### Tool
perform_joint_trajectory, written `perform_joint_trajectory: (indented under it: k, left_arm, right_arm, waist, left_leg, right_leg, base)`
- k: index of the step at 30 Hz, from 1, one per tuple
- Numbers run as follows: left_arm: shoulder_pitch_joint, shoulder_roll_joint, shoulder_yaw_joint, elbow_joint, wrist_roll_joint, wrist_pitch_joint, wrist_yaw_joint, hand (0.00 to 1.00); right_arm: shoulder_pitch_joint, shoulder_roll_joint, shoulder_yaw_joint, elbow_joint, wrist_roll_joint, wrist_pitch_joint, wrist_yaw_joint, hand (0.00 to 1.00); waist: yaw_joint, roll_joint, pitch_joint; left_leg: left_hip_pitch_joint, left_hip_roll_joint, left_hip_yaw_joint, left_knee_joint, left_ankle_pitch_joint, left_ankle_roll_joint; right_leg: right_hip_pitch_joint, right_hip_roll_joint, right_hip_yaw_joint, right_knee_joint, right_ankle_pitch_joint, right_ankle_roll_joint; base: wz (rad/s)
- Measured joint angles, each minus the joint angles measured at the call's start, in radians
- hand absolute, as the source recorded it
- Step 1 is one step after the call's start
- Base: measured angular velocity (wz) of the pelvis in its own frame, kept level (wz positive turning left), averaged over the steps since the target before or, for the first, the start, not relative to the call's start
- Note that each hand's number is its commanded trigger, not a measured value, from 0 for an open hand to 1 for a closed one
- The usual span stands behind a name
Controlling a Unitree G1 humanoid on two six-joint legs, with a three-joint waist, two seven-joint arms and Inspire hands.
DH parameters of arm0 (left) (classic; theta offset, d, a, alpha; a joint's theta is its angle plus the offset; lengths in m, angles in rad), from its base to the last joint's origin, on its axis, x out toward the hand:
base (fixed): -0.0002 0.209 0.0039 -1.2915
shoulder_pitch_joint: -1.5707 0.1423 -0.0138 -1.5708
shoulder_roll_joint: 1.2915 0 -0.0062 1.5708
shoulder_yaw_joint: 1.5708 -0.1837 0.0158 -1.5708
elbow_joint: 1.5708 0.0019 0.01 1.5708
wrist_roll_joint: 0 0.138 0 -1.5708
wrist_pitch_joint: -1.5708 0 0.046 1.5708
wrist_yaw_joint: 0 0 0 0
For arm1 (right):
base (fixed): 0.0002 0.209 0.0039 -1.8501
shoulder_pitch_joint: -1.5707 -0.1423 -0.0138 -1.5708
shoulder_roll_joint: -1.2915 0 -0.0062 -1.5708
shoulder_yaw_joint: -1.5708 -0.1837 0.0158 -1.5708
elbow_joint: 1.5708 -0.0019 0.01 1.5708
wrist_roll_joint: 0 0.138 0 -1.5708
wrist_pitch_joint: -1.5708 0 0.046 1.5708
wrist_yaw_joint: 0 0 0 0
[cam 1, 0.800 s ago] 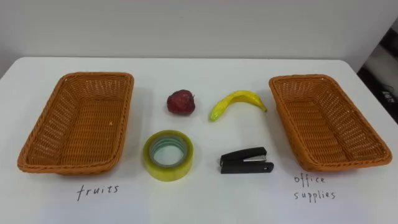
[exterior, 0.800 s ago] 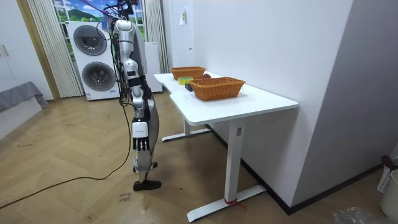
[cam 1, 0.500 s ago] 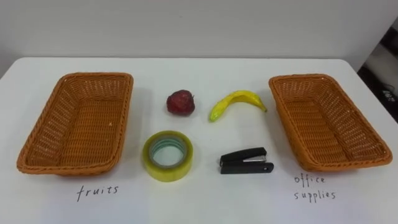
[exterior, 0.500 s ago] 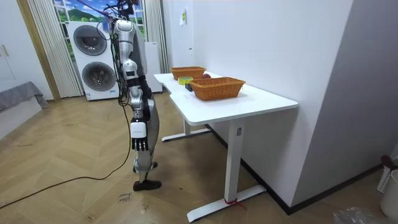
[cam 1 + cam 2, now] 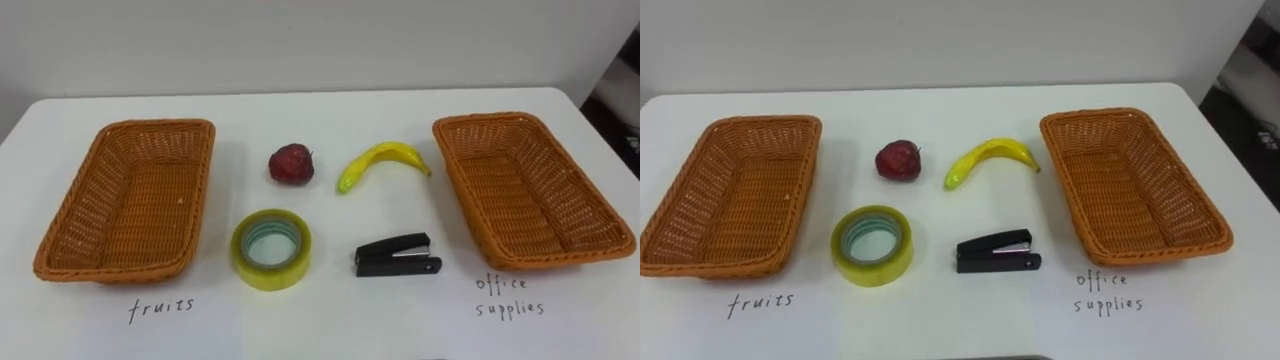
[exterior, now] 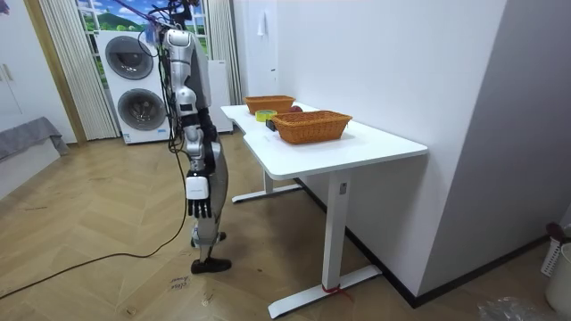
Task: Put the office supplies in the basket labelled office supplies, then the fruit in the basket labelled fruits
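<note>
Apple (image 5: 290, 163), banana (image 5: 381, 162), tape roll (image 5: 271, 248), stapler (image 5: 397, 256) are laid mid-frame for sorting, between empty fruit basket (image 5: 80, 210) at left and supplies basket (image 5: 470, 190) at right. Right hand (image 6: 198, 207) is hung low, fingers straight, nothing held.

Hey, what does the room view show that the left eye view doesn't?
Room view: the robot standing at the white table, right hand hanging by its leg, stacked washing machines behind it, wooden floor. Left eye view: the banana, handwritten labels on the tabletop, and the empty insides of the fruit basket and office basket. Shared: table, both baskets, tape roll, stapler.
</note>
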Motion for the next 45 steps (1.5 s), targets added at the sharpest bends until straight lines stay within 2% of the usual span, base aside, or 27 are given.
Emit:
perform_joint_trajectory:
  k: [6, 9, 13, 18, 21, 23, 24, 27, 30, 32, 34, 39, 40, 45]
  left_arm:
    - [0.003, -0.002, 0.023, 0.0, 0.001, 0.002, -0.001, 0.0]
    - [0.009, -0.004, 0.05, 0.0, 0.001, 0.002, -0.001, 0.0]
    - [0.018, -0.003, 0.072, -0.002, 0.001, 0.002, 0.001, 0.0]
    - [0.031, -0.002, 0.078, -0.065, -0.042, -0.009, 0.014, 0.0]
    - [0.039, 0.001, 0.077, -0.083, -0.071, -0.032, 0.037, 0.0]
    - [0.038, 0.013, 0.078, -0.082, -0.107, -0.057, 0.055, 0.0]
    - [0.037, 0.017, 0.079, -0.082, -0.116, -0.061, 0.058, 0.0]
    - [0.036, 0.033, 0.079, -0.082, -0.125, -0.074, 0.069, 0.0]
    - [0.037, 0.036, 0.076, -0.082, -0.124, -0.087, 0.068, 0.0]
    - [0.038, 0.041, 0.076, -0.081, -0.127, -0.089, 0.068, 0.0]
    - [0.034, 0.048, 0.073, -0.078, -0.128, -0.098, 0.068, 0.0]
    - [0.029, 0.058, 0.033, -0.062, -0.125, -0.112, 0.074, 0.0]
    - [0.029, 0.058, 0.018, -0.062, -0.128, -0.115, 0.077, 0.0]
    - [0.016, 0.057, 0.017, -0.059, -0.123, -0.138, 0.078, 0.0]
  right_arm:
    - [0.019, 0.009, -0.012, 0.001, 0.144, 0.004, -0.056, 0.0]
    - [0.043, 0.023, -0.084, 0.001, 0.224, 0.003, -0.082, 0.0]
    - [0.045, 0.022, -0.223, -0.015, 0.331, -0.005, -0.148, 0.0]
    - [0.062, 0.019, -0.342, -0.166, 0.397, -0.046, -0.283, 0.0]
    - [0.083, 0.021, -0.392, -0.297, 0.415, -0.067, -0.383, 0.0]
    - [0.084, 0.022, -0.432, -0.397, 0.413, -0.088, -0.466, 0.0]
    - [0.085, 0.022, -0.442, -0.424, 0.413, -0.09, -0.49, 0.0]
    - [0.088, 0.021, -0.469, -0.512, 0.407, -0.135, -0.602, 0.0]
    - [0.102, 0.024, -0.467, -0.643, 0.383, -0.168, -0.697, 0.0]
    - [0.104, 0.025, -0.468, -0.728, 0.333, -0.204, -0.771, 0.0]
    - [0.094, 0.025, -0.468, -0.758, 0.299, -0.231, -0.819, 0.0]
    - [0.079, 0.025, -0.421, -0.953, 0.136, -0.242, -0.933, 0.0]
    - [0.078, 0.024, -0.392, -1.007, 0.074, -0.259, -0.949, 0.0]
    - [0.069, 0.02, -0.364, -1.203, -0.122, -0.28, -0.971, 0.0]
  waist:
    - [0.0, -0.005, -0.0016]
    - [-0.009, -0.006, -0.0005]
    - [-0.043, -0.009, -0.0004]
    - [-0.074, -0.012, -0.0026]
    - [-0.085, -0.017, -0.0067]
    - [-0.093, -0.026, -0.0113]
    - [-0.094, -0.028, -0.0113]
    - [-0.098, -0.038, -0.0077]
    - [-0.086, -0.044, -0.0081]
    - [-0.086, -0.043, -0.0081]
    - [-0.082, -0.043, -0.0082]
    - [-0.074, -0.029, -0.0108]
    - [-0.075, -0.025, -0.0106]
    - [-0.044, -0.026, -0.0107]
  left_leg:
    - [-0.001, -0.001, 0.003, 0.001, 0.0, 0.0]
    - [0.012, 0.0, 0.002, -0.003, 0.0, 0.0]
    - [0.017, -0.002, 0.006, -0.006, 0.0, 0.001]
    - [0.011, -0.001, 0.019, -0.003, 0.0, 0.001]
    - [0.014, 0.0, 0.026, -0.004, 0.0, 0.001]
    - [0.013, -0.001, 0.029, -0.006, 0.0, 0.001]
    - [0.013, -0.001, 0.03, -0.006, 0.0, 0.001]
    - [0.011, -0.001, 0.031, -0.004, 0.0, 0.001]
    - [0.007, -0.001, 0.034, -0.006, 0.0, 0.001]
    - [0.005, -0.001, 0.036, -0.007, 0.0, 0.001]
    - [0.001, -0.001, 0.037, -0.007, 0.0, 0.001]
    - [-0.027, 0.0, 0.05, -0.001, 0.001, 0.002]
    - [-0.028, 0.0, 0.052, 0.0, 0.001, 0.002]
    - [-0.023, 0.001, 0.053, 0.0, 0.001, 0.002]
  right_leg:
    - [-0.007, -0.001, 0.002, -0.001, 0.0, 0.0]
    - [0.002, -0.001, 0.005, -0.002, 0.0, 0.0]
    - [0.0, -0.001, 0.006, -0.004, -0.002, 0.002]
    - [-0.011, 0.0, 0.015, -0.002, -0.002, 0.002]
    - [-0.011, 0.0, 0.021, 0.0, -0.002, 0.002]
    - [-0.012, 0.0, 0.027, 0.0, -0.002, 0.002]
    - [-0.013, 0.0, 0.028, 0.0, -0.002, 0.002]
    - [-0.015, 0.0, 0.032, 0.0, -0.002, 0.002]
    - [-0.022, 0.0, 0.035, 0.0, -0.002, 0.003]
    - [-0.027, 0.0, 0.035, 0.001, -0.002, 0.003]
    - [-0.032, 0.001, 0.035, 0.003, -0.002, 0.003]
    - [-0.067, 0.002, 0.049, 0.025, -0.002, 0.003]
    - [-0.069, 0.002, 0.051, 0.026, -0.002, 0.003]
    - [-0.075, 0.002, 0.048, 0.027, -0.002, 0.003]
  base:
    - [-0.02]
    - [0.0]
    - [-0.02]
    - [-0.05]
    - [-0.05]
    - [-0.06]
    - [-0.03]
    - [0.0]
    - [-0.03]
    - [-0.03]
    - [0.0]
    - [-0.08]
    - [-0.1]
    - [0.0]
